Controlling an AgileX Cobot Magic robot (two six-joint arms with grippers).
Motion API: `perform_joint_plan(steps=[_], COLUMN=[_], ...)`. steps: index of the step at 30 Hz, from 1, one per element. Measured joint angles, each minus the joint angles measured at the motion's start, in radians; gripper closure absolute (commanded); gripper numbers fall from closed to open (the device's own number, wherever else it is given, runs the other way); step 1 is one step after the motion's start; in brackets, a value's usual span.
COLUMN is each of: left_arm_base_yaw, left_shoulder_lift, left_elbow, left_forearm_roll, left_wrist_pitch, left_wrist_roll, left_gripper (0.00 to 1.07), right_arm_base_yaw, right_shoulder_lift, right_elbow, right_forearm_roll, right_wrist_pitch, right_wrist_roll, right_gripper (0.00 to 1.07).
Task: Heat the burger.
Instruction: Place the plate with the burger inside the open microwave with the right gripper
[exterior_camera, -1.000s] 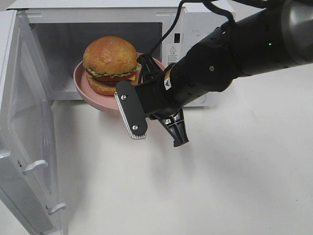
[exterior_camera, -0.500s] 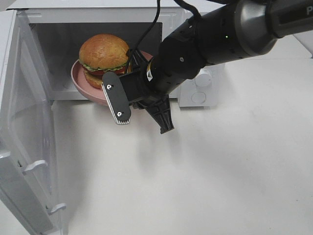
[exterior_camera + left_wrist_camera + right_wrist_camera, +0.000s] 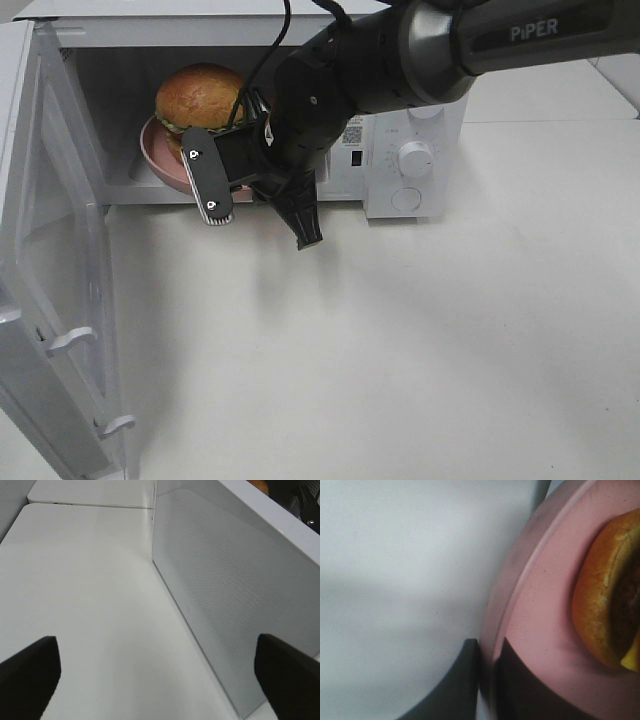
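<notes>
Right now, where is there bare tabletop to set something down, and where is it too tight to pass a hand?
Bare: the white table in front of the microwave, from the open door rightward. Crowded: the cavity mouth, where the right end effector holds the pink plate with the burger.

microwave: 12 o'clock | door: open, 9 o'clock | pink plate: at cavity mouth | white table: 5 o'clock

Glossy burger, matt pink plate
</notes>
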Motion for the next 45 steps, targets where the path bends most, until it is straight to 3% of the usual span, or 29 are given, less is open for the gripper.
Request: perform_joint_plan(steps=[12,34,39,45], left_arm_base_yaw=[0.000,0.000,0.000,0.000], left_shoulder_lift=[0.000,0.000,0.000,0.000], left_elbow=[0.000,0.000,0.000,0.000], left_forearm_roll=[0.000,0.000,0.000,0.000], left_wrist_pitch=[0.000,0.000,0.000,0.000], left_wrist_roll=[0.000,0.000,0.000,0.000], left_gripper=[0.09,0.09,0.09,0.09], right_arm_base_yaw=[-0.005,-0.011,-0.011,-0.011], right_shoulder_lift=[0.087,0.195,0.199,0.204], right_elbow=[-0.162,-0.341,-0.345,-0.346], right_forearm_roll=[0.001,-0.010,-0.011,-0.019], right_wrist_pitch=[0.047,0.113,0.114,0.090], right_wrist_roll=[0.050,0.102,0.102,0.102], right_gripper=[1.07,1.07,1.02,0.85])
